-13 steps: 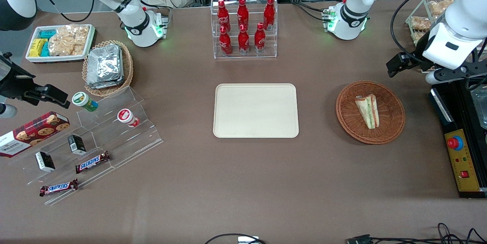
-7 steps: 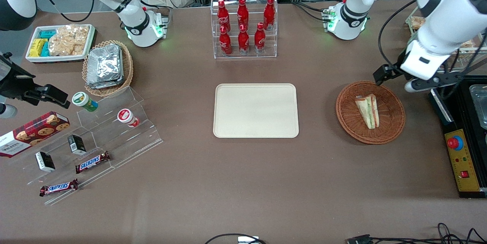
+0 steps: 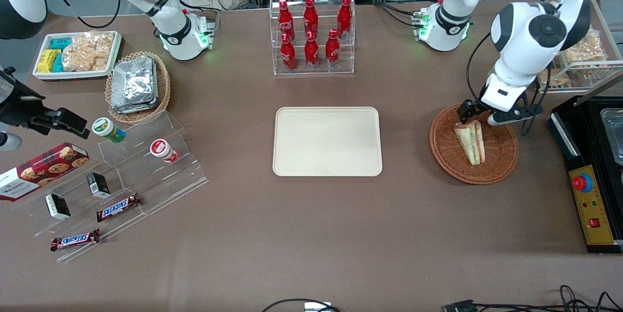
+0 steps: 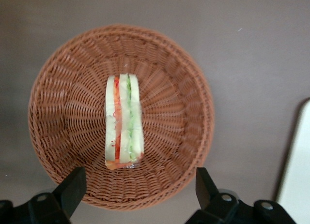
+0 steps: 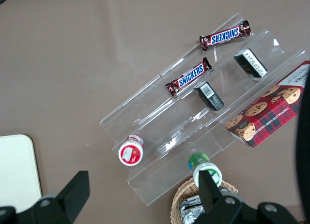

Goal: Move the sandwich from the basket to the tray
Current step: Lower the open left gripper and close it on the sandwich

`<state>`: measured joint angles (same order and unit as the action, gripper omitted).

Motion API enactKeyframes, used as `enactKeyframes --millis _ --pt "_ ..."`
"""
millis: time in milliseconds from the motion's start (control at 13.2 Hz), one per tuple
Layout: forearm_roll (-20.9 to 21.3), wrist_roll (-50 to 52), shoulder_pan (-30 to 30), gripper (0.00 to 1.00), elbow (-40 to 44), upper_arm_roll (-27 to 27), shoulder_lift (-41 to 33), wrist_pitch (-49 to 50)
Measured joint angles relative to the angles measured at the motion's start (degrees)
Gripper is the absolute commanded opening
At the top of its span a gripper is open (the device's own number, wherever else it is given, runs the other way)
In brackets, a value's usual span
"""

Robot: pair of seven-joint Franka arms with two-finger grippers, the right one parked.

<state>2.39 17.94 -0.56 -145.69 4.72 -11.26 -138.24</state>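
Above the round reddish-brown wicker basket (image 4: 121, 117), the left arm's gripper (image 4: 138, 187) hangs spread wide and empty over the farther end of the wrapped wedge sandwich (image 4: 123, 121), lying untouched inside; descending off-centre risks fingers snagging the weave or slipping on the wrap, short of the cream-beige rectangular tray (image 3: 327, 141)
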Motion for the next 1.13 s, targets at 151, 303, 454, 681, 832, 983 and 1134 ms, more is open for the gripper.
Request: enactKeyframes --millis 151,303,454,681,832,983,1134 --pt "1.5 0.0 0.0 1.0 -0.3 -1.2 3.6 -2.0" --pt "3.3 0.0 0.0 1.0 -0.3 -2.7 7.2 -4.7" --pt "3.6 -0.2 0.0 1.0 -0.3 -3.6 10.4 -6.7" --pt "4.2 -0.2 0.0 0.99 -0.2 -3.7 13.8 -9.0" --pt "4.2 -0.2 0.0 0.12 -0.2 -3.7 14.6 -9.7" --pt "4.3 -0.2 0.0 0.0 -0.1 -3.7 14.7 -9.9" --pt "4.3 -0.2 0.0 0.0 -0.1 -3.7 14.7 -9.9"
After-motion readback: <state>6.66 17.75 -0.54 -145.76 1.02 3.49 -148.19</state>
